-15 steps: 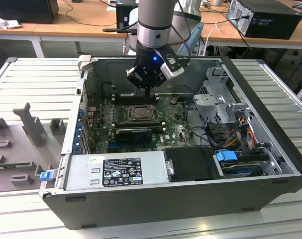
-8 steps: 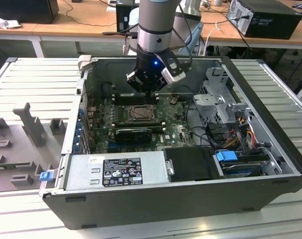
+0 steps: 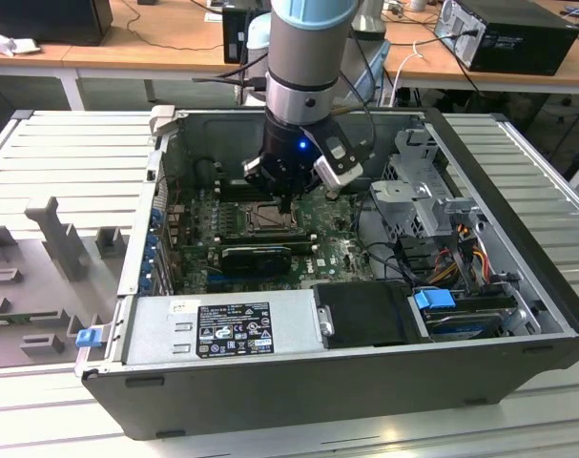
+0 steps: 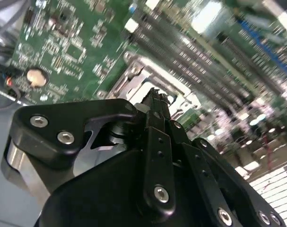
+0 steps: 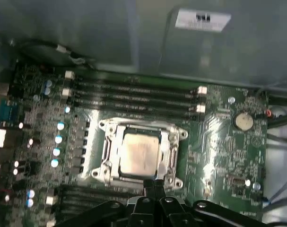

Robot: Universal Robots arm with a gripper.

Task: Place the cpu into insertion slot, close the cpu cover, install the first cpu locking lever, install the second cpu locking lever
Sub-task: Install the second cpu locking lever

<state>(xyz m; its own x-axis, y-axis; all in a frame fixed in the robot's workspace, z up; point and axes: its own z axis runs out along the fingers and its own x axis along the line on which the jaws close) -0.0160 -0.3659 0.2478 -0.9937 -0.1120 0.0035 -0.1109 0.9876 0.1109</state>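
Observation:
In the first wrist view the cpu [image 5: 139,153] lies flat in the insertion slot [image 5: 168,140], pale metal face up. The silver cpu cover [image 5: 108,152] lies down around it, framing the chip through its window. My gripper [image 5: 152,185] hangs at the socket's near edge with its dark fingers pressed together, nothing visible between them. The second wrist view has the fingertips [image 4: 155,97] right over the silver socket frame [image 4: 134,75]. From the exterior view, the gripper [image 3: 287,202] sits low inside the open computer case, over the insertion slot [image 3: 260,218].
Long black memory slots [image 5: 134,94] run beside the socket, and a coin battery [image 5: 242,121] sits on the green board. A black expansion card [image 3: 256,256], power supply [image 3: 222,329], drive cage [image 3: 413,186] and loose cables [image 3: 461,248] crowd the case [image 3: 299,391].

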